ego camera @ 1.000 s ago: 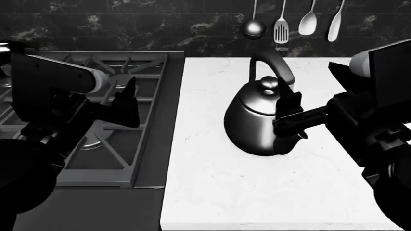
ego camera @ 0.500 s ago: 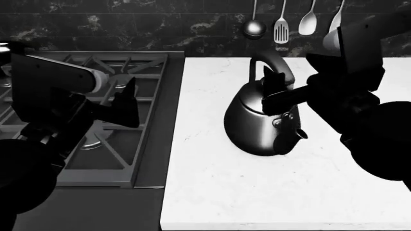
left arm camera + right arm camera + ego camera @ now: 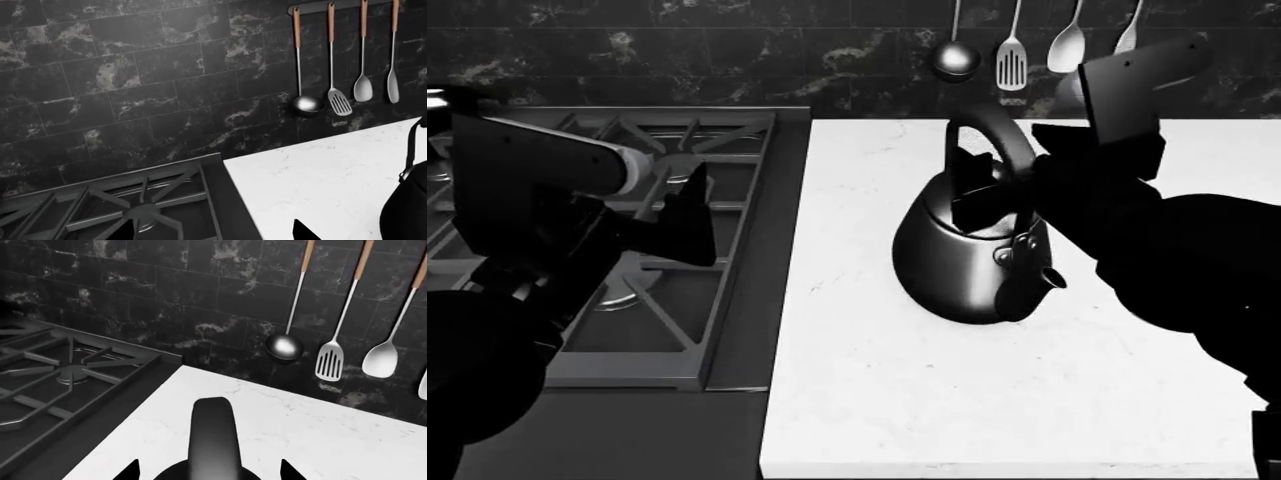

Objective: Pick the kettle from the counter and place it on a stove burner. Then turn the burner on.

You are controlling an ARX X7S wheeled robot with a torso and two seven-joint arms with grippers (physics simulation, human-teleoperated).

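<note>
Your right tool [image 3: 981,190], fingers spread apart, is astride the handle [image 3: 213,437] of the kettle [image 3: 968,255] standing on the table [image 3: 868,400] below it; next, I think, lower and close it.

The kettle [image 3: 961,262], dark chrome with a round body, stands upright on the white bench [image 3: 868,400], arched handle up, spout toward the front right. The stove burner [image 3: 627,292] lies beneath its spoked grate, well apart.
</note>
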